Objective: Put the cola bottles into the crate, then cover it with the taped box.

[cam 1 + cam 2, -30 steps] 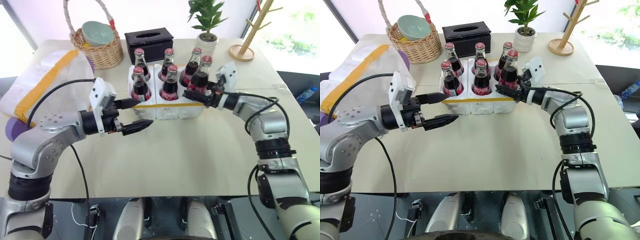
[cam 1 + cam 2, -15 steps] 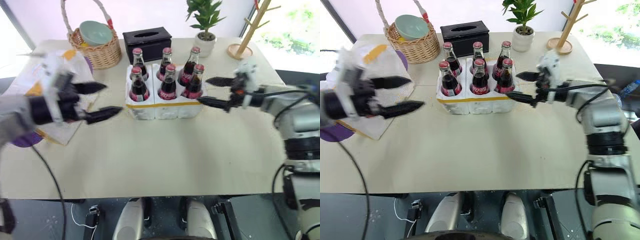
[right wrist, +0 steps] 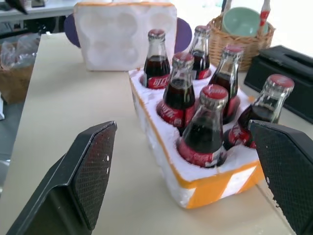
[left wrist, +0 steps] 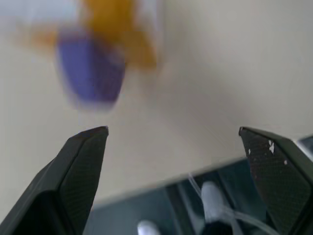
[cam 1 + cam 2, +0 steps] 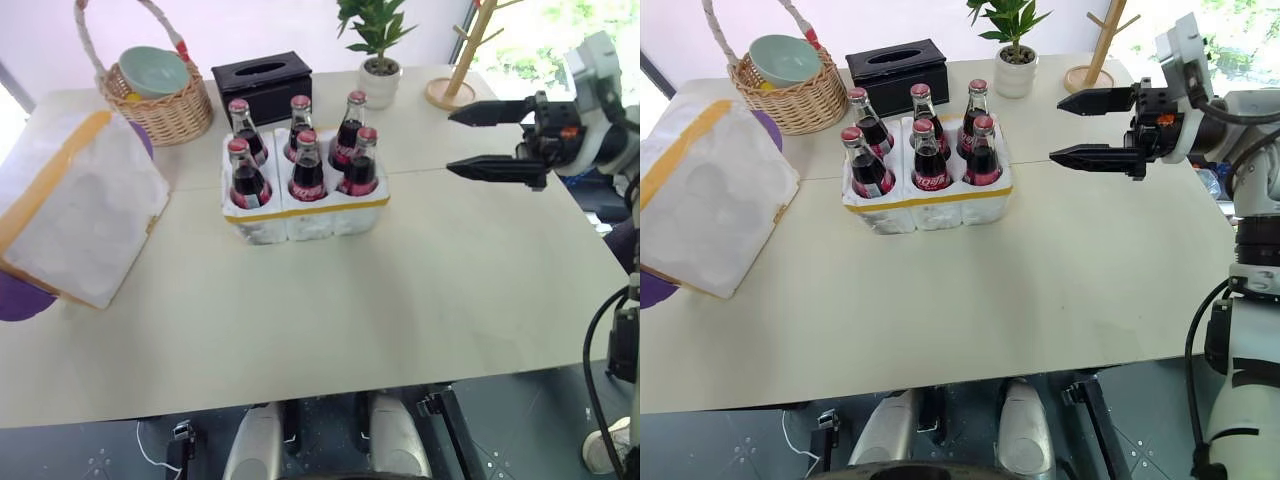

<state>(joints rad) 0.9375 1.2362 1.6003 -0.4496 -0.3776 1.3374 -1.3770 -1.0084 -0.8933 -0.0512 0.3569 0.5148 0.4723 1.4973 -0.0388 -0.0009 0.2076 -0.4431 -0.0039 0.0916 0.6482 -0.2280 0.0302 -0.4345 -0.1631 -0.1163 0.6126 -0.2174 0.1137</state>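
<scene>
Several cola bottles (image 5: 304, 172) with red caps stand in the wells of the crate (image 5: 300, 226), a low white foam tray with a yellow band, at the middle back of the table. The taped box (image 5: 85, 210) lies tilted at the table's left edge, and its moulded open side (image 3: 124, 34) faces the crate. My right gripper (image 5: 449, 142) hangs open in the air to the right of the crate, pointing at it, with nothing held. The left gripper (image 4: 171, 131) is open and empty above the table edge, near a blurred purple disc (image 4: 90, 73).
A wicker basket (image 5: 150, 95) holding a bowl, a black tissue box (image 5: 262, 80), a potted plant (image 5: 375, 65) and a wooden mug tree (image 5: 452, 85) line the back of the table. Bare tabletop (image 5: 350, 300) stretches in front of the crate.
My right gripper opened off the front right bottle, leaving it in the crate, and drew back up and to the right. The left arm swung away to the left. The camera view shifted.
</scene>
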